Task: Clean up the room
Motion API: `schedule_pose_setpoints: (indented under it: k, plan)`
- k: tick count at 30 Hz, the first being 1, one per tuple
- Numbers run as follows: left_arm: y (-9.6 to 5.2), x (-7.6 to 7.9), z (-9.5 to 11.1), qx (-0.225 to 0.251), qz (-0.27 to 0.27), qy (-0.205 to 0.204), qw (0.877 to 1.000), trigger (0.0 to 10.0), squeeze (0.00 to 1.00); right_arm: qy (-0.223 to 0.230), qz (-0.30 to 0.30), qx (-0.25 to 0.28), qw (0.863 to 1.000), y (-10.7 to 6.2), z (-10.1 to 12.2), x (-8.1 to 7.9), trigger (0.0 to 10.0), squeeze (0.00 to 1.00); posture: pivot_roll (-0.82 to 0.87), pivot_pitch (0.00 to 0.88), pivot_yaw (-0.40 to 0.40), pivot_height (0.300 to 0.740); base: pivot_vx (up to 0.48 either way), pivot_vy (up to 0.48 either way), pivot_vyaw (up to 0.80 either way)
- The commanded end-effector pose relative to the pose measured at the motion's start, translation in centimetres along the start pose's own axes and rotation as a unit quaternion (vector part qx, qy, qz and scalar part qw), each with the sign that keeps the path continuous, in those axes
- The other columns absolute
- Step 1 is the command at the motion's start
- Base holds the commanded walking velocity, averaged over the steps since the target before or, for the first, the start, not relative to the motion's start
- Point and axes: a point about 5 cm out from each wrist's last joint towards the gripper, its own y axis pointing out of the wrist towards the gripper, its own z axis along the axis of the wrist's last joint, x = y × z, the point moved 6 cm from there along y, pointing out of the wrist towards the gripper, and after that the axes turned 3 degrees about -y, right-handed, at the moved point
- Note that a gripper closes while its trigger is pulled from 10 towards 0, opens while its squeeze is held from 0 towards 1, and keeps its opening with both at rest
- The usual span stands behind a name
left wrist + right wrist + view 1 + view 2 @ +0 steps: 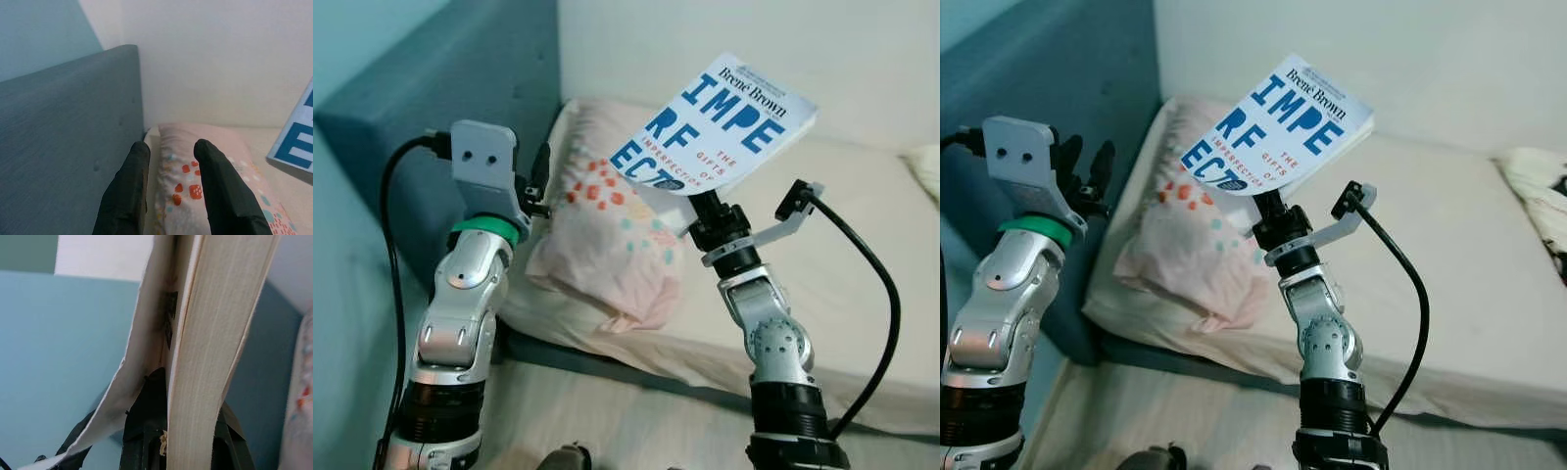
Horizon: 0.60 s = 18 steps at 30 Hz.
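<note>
Right gripper [168, 440] clamped on book [715, 122], raised over bed [862, 284], pillow [607, 235] at its 8 o'clock. Left gripper [171, 191] parted, empty, seemingly just short of pillow, beside headboard [63, 147].

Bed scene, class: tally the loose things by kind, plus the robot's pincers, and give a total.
Books: 1, the book held up in the right pincer
Pillows: 1, the pillow on the bed
Pincers: 2, counting the left pincer, open
Other bedding: 1, the white-and-black patterned piece at the bed's right end
Total: 5
</note>
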Motion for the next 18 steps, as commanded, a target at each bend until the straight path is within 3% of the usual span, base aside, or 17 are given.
schedule_pose_setpoints:
  k: [1, 13, 15, 18]
  plan:
    - [-0.1, 0.7, -0.2, -0.003, -0.011, -0.008, 1.0, 10.0, 0.0, -0.01, 0.004, 0.011, 1.0, -0.1, 0.9, 0.0, 10.0, 0.0, 0.07, 0.0, 0.003, 0.725, 0.0, 0.0, 0.0]
    - [-0.1, 0.9, -0.3, -0.006, -0.016, -0.008, 1.0, 10.0, 0.0, -0.018, -0.014, 0.0, 1.0, -0.2, 0.3, 0.7, 10.0, 0.0, 0.07, 0.0, 0.01, 0.725, 0.0, 0.0, 0.0]
    - [-0.1, 0.9, -0.4, -0.007, -0.017, -0.005, 1.0, 10.0, 0.0, -0.056, -0.048, -0.02, 0.997, -0.5, -0.4, 2.1, 10.0, 0.0, 0.07, 0.0, 0.014, 0.725, 0.0, 0.0, 0.0]
    - [-0.1, 0.9, -0.4, -0.006, -0.018, -0.003, 1.0, 10.0, 0.0, -0.074, -0.064, -0.027, 0.995, -0.7, -0.7, 2.7, 10.0, 0.0, 0.07, 0.0, 0.016, 0.725, 0.0, 0.0, 0.0]
